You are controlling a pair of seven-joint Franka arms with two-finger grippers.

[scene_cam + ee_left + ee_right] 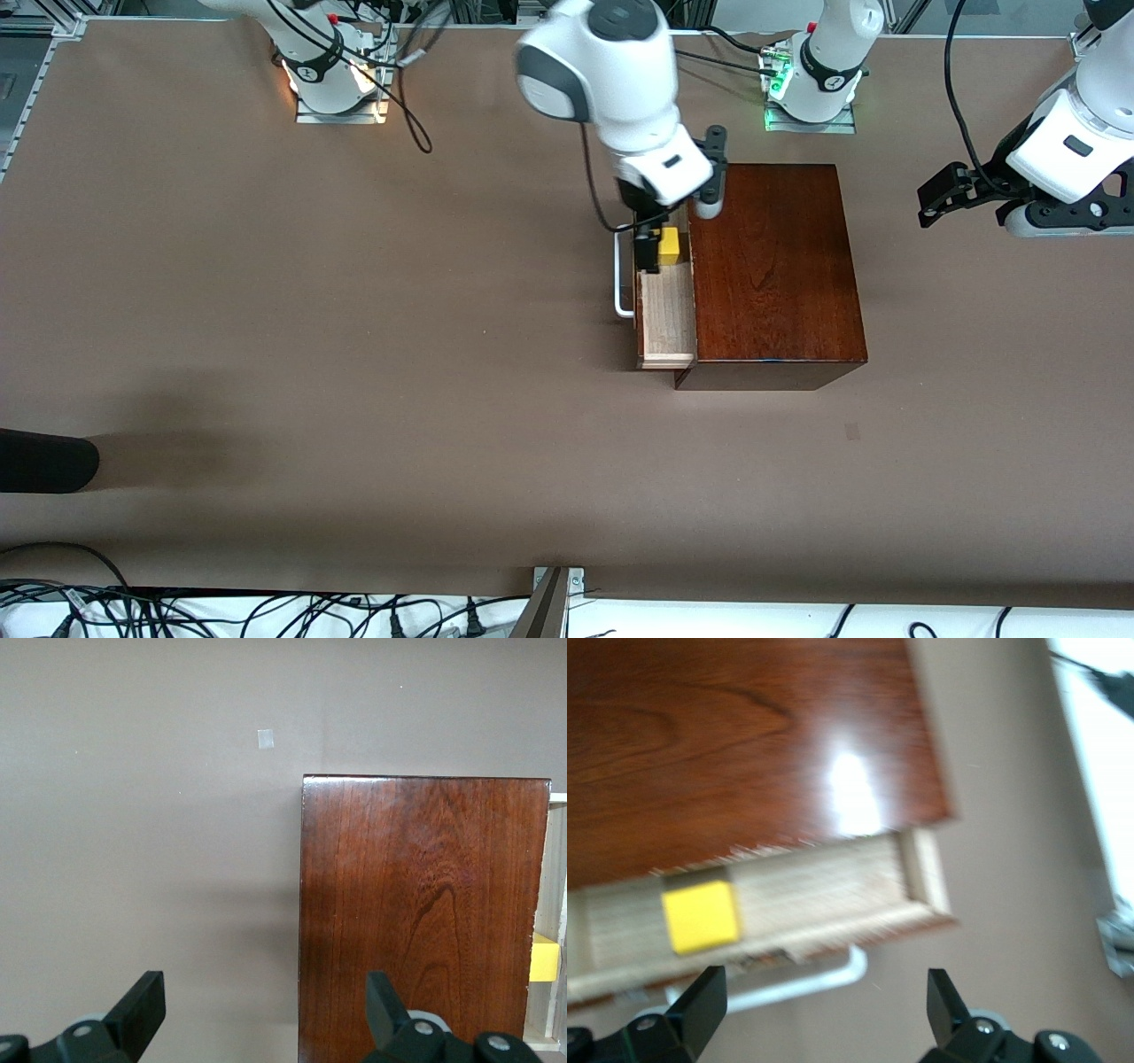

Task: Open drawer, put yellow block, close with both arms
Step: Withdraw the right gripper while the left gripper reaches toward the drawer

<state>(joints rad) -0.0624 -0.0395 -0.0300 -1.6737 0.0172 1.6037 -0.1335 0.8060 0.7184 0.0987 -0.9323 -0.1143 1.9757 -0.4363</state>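
The dark reddish-brown box (775,266) stands mid-table with its drawer (666,323) pulled out toward the right arm's end, its white handle (622,283) in front. The yellow block (670,245) lies in the drawer's pale wood lining (824,886), at the end farther from the front camera. My right gripper (649,248) hangs open just over the drawer, beside the yellow block (700,917) and apart from it; in its wrist view the right gripper (824,1005) holds nothing. My left gripper (937,197) waits open over the table toward the left arm's end. In its wrist view the left gripper (264,1010) faces the box top (425,904).
A dark rounded object (44,461) pokes in at the table edge toward the right arm's end, near the front camera. A small pale mark (852,431) sits on the brown table nearer the camera than the box. Cables (266,611) run along the front edge.
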